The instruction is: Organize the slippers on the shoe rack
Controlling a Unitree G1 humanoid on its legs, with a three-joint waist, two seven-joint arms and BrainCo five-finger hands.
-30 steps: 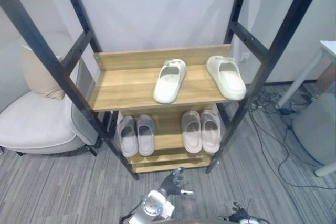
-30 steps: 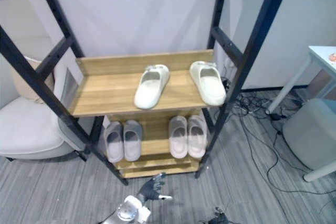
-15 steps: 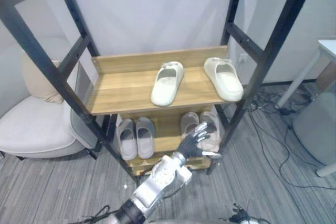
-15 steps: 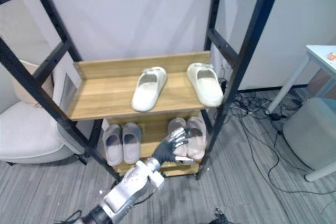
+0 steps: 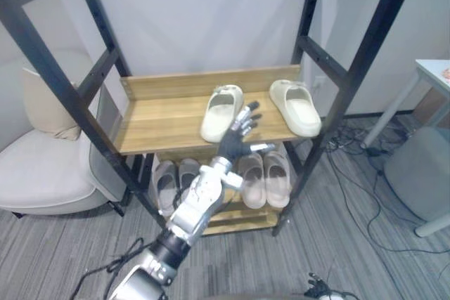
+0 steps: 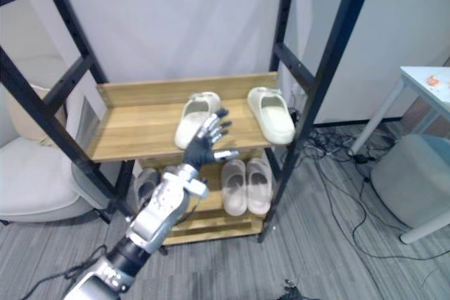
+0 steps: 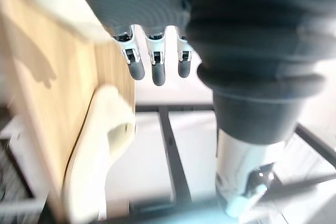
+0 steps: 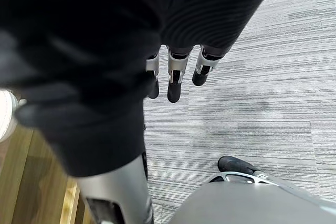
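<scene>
A tall black-framed shoe rack (image 5: 179, 83) with wooden shelves fills the middle of the frame against a pale wall. A white armchair (image 5: 49, 166) with a beige cushion (image 5: 41, 103) sits at the left edge. At the right edge are a round grey stool (image 5: 418, 173) and, above it, the corner of a white table (image 5: 434, 69). On the upper shelf lie two cream slippers, well apart. The left slipper (image 5: 219, 110) is at centre, angled with its heel towards the lower left. The right slipper (image 5: 297, 107) is by the right post, heel towards the lower right. On the lower shelf a grey pair (image 5: 166, 182) sits side by side at the left and a pink pair (image 5: 275, 177) side by side at the right. The left hand (image 5: 233, 145) is raised in front of the upper shelf's edge, just right of the centre cream slipper. Its fingers (image 7: 156, 72) are straight, slightly spread, and hold nothing. The right hand (image 8: 176, 85) hangs over the grey striped floor (image 8: 252, 119), fingers loose and empty.
</scene>
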